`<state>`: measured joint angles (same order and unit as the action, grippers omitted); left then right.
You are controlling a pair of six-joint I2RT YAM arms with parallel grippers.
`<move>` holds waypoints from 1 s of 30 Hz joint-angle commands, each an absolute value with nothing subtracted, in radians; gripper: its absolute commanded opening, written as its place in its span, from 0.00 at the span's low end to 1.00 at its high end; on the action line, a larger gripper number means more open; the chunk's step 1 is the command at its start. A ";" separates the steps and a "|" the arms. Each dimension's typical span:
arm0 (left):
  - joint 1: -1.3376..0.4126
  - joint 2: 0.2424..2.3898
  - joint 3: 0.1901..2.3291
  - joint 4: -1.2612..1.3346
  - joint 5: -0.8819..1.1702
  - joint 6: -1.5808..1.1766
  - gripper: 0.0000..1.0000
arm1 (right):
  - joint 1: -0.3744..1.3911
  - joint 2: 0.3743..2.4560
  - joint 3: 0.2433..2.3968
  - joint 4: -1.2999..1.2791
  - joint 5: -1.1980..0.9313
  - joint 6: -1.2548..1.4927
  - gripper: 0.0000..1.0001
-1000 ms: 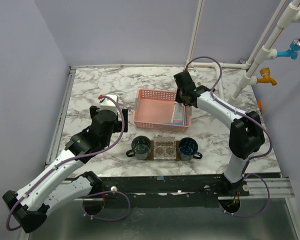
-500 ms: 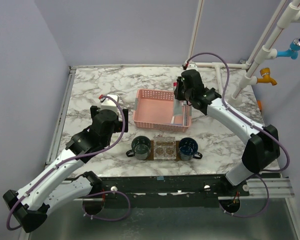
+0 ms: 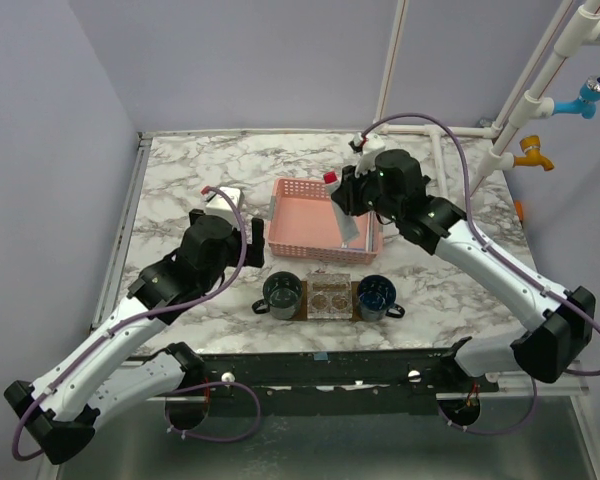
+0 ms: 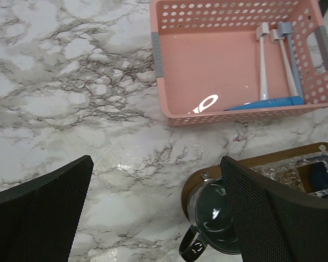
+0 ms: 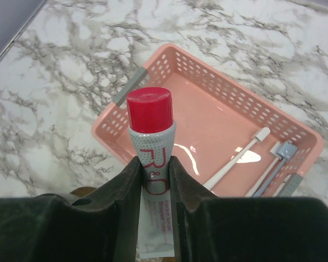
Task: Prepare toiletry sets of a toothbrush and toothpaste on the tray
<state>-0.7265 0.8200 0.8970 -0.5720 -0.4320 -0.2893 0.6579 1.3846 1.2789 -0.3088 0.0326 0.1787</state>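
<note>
1. Worktop [image 3: 180, 180]: marble, carries everything; arms reach in from near edge.
2. Pink basket [image 3: 310, 184]: mid worktop, just behind tray. Prob. the supply bin, hence right arm over it.
3. Tray [image 4: 273, 156]: near edge, dark cup [image 3: 282, 292] at each end, clear box [image 3: 330, 295] btwn. No brush or paste seen on it, so no set made yet.
4. Left hand [image 4: 158, 202]: fingers wide apart, empty, hovering over bare worktop by left cup. Now moving, still out of right arm's way.
5. Right hand [image 5: 153, 169]: clamped on toothpaste, above basket.
6. Toothpaste [image 5: 151, 147]: pinched just below red cap, cap pointing away from wrist, rest of tube trailing back btwn the fingers. Seems lifted off basket floor, ready to carry to tray.
7. Toothbrush [image 5: 235, 158]: white, flat in basket's right side beside other brushes; not yet picked.
</note>
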 commanded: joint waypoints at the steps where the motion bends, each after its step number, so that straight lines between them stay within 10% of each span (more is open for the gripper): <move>1: -0.720 0.830 1.009 -0.610 -0.252 -0.358 0.99 | 0.705 1.315 1.278 -0.328 -0.072 0.075 0.26; 30: -0.499 1.044 1.383 -0.906 0.663 -0.525 0.94 | 1.088 1.252 1.363 -0.411 -0.003 -0.116 0.26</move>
